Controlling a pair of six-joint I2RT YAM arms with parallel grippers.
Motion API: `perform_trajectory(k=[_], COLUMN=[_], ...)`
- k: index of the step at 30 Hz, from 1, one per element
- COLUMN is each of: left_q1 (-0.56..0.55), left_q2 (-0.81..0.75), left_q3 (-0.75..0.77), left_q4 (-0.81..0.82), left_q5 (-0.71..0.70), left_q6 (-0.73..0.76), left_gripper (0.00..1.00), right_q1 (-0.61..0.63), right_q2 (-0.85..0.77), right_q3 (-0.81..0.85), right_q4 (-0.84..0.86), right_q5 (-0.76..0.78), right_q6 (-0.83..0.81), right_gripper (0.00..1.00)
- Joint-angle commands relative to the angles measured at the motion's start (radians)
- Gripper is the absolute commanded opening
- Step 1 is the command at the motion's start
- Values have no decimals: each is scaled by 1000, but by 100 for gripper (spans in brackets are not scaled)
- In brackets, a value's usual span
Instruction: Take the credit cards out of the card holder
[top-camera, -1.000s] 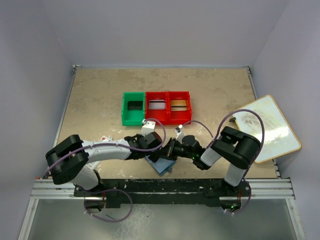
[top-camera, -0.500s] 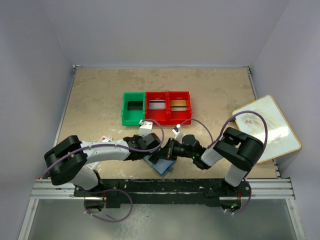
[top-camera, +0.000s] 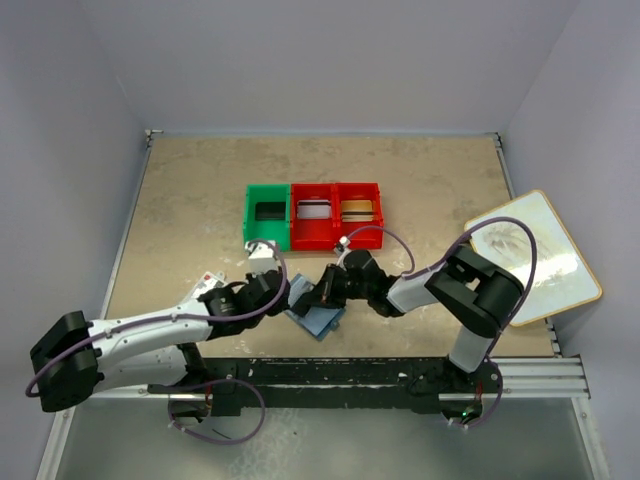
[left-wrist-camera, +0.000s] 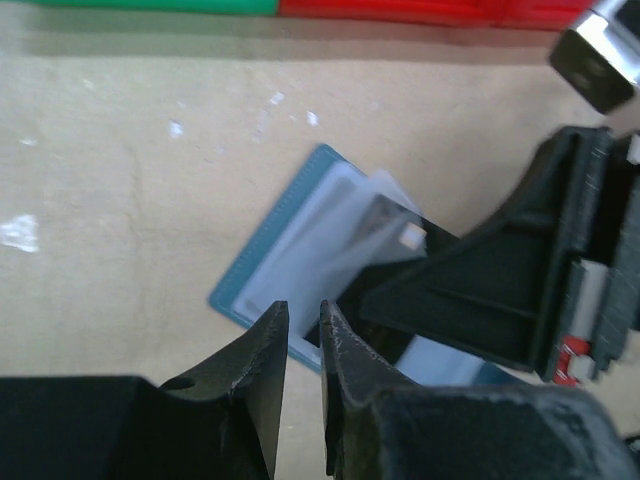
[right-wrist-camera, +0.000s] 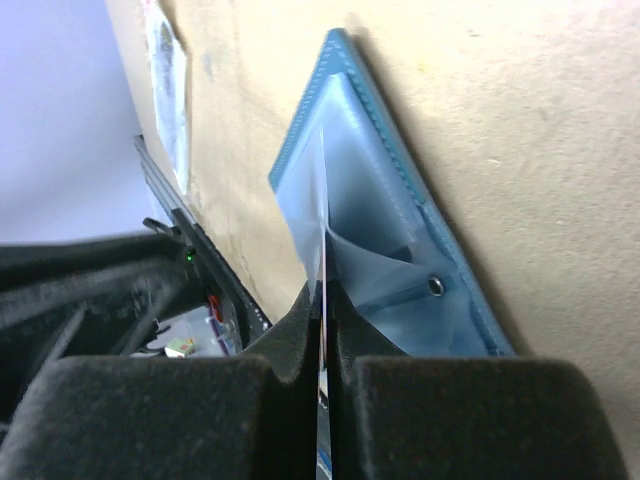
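The card holder (top-camera: 322, 322) lies open on the table near the front edge, its light blue slotted inside (left-wrist-camera: 285, 255) facing up. My right gripper (right-wrist-camera: 322, 300) is shut on the edge of a thin silver-grey credit card (right-wrist-camera: 322, 200), which still reaches into the holder's slot (right-wrist-camera: 400, 240). In the left wrist view that card (left-wrist-camera: 375, 222) shows a small chip. My left gripper (left-wrist-camera: 303, 312) hovers just left of the holder, its jaws a narrow gap apart with nothing between them. In the top view it (top-camera: 287, 303) sits close beside the right gripper (top-camera: 318, 295).
A green bin (top-camera: 266, 216) and two red bins (top-camera: 335, 213) stand in a row behind the arms, each with a card inside. A white packet with red marks (top-camera: 208, 280) lies just behind the left arm. A white board (top-camera: 530, 255) overhangs the table's right edge.
The left arm has drawn back to the left, off the card holder, and its jaws have parted slightly. The right gripper has shifted left, still shut on the card.
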Motion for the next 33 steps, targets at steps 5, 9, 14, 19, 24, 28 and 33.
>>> perform_trajectory(k=[5, 9, 14, 19, 24, 28, 33], left_q1=[-56, -100, -120, -164, -219, -225, -226], left_q2=[-26, 81, 177, 217, 198, 133, 18], left_q3=[-198, -159, -139, -157, -156, -123, -48], left_q4=[487, 548, 551, 550, 525, 436, 216], left_q5=[273, 249, 215, 192, 131, 66, -61], left_q6=[-93, -83, -114, -144, -168, -154, -119], left_gripper=[17, 17, 16, 14, 14, 17, 19], right_q1=[-3, -3, -3, -3, -3, -3, -3], right_q2=[40, 50, 71, 88, 78, 57, 11], right_q3=[19, 13, -16, -30, -32, -27, -28], right_q4=[21, 47, 128, 181, 187, 166, 75], right_q5=[55, 41, 19, 3, 1, -5, 31], right_q6=[80, 101, 145, 173, 175, 158, 111], right_gripper=[0, 0, 0, 0, 0, 1, 2])
